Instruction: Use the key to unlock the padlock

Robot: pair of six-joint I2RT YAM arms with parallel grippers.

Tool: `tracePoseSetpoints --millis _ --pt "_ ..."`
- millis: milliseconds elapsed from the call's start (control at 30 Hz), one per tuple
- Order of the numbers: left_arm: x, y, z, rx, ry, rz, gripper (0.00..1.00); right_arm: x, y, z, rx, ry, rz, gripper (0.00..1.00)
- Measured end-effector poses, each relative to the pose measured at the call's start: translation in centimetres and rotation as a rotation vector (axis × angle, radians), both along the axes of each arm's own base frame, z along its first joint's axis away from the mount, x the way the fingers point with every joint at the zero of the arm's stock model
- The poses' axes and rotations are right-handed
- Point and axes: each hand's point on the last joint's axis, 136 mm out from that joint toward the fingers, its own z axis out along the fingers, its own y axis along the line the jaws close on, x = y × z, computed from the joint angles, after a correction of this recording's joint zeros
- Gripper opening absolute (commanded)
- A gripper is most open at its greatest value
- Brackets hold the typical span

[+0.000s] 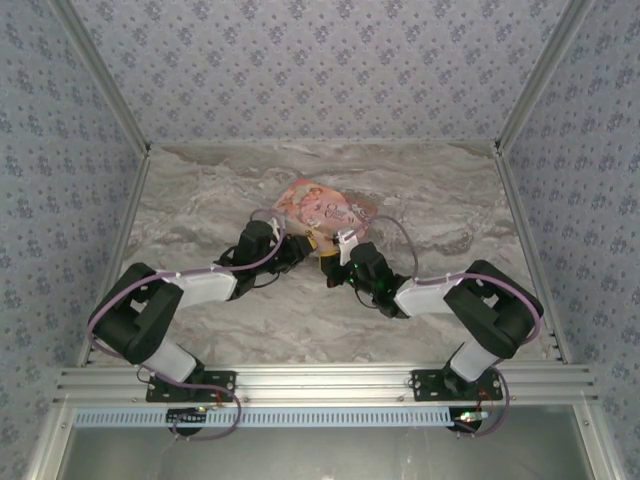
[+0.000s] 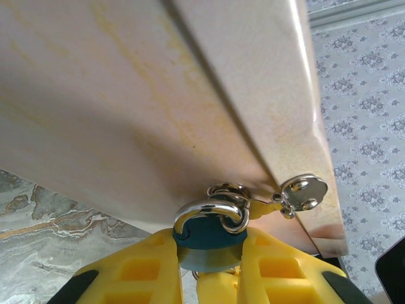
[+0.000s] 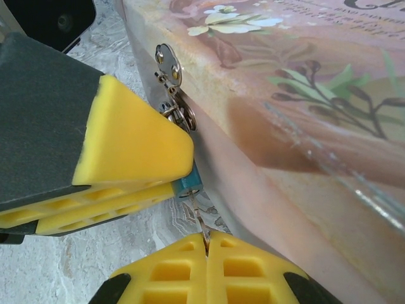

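Padlock (image 2: 209, 235): squeezed between the yellow fingers of the left gripper (image 2: 209, 250), right at the near edge of the pink book (image 1: 322, 207), roughly mid-table (image 1: 300, 320). Silver shackle (image 2: 205, 210) hooked through the ring (image 2: 229, 190) of the book's clasp. Right gripper (image 3: 207, 239): pinched together on the thin key (image 3: 199, 218), reaching up to the padlock's underside. Can't tell how far in, tbh. 2 grippers almost touching.

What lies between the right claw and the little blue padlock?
A thin silver key, pinched in the right gripper and reaching the padlock, seen in the right wrist view.
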Motion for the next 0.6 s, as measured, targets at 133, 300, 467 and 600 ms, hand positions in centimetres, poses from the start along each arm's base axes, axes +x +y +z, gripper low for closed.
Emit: tracePoseSetpoints --millis 133,300,467,600 --pt "0.12 -0.05 -0.02 -0.003 -0.004 0.002 0.21 0.14 -0.06 -0.03 0.006 0.011 -0.004 0.0" --pt "0.26 -0.19 0.0 -0.012 -0.007 0.003 0.21 0.34 -0.23 0.03 0.036 0.04 -0.009 0.0" --pt "0.4 -0.31 0.02 -0.017 -0.012 0.002 0.21 0.47 -0.39 0.07 0.071 0.075 -0.005 0.0" --pt "0.39 -0.33 0.04 -0.018 -0.012 0.001 0.21 0.46 -0.41 0.09 0.091 0.098 0.001 0.0"
